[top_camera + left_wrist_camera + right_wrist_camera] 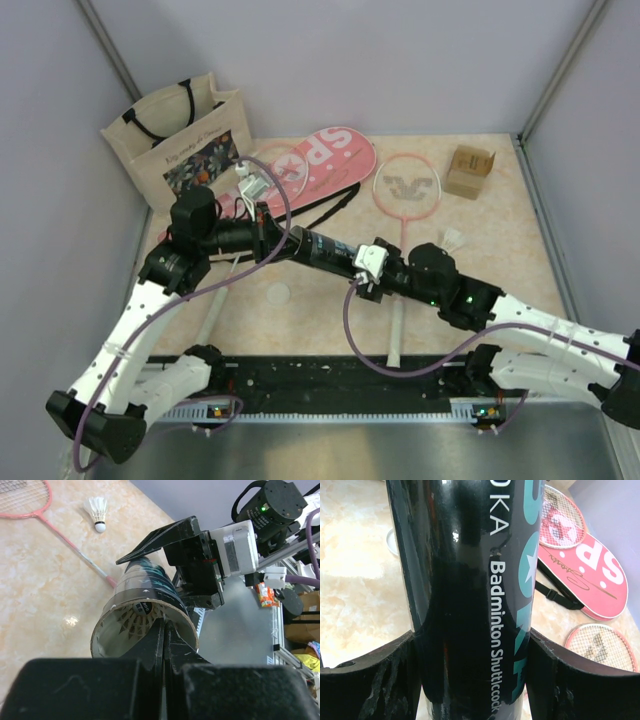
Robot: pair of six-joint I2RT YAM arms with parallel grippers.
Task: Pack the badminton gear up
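Tube [470, 580] — glossy black, teal and white lettering — shuttlecock [132, 622] inside open end.

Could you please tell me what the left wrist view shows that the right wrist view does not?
Only the left wrist: the open mouth of the tube, shuttlecocks inside, and a loose shuttlecock. Only the right wrist: the pink cover, its black strap and the tube's lettering. Both: the tube held in the right gripper, and a racket.
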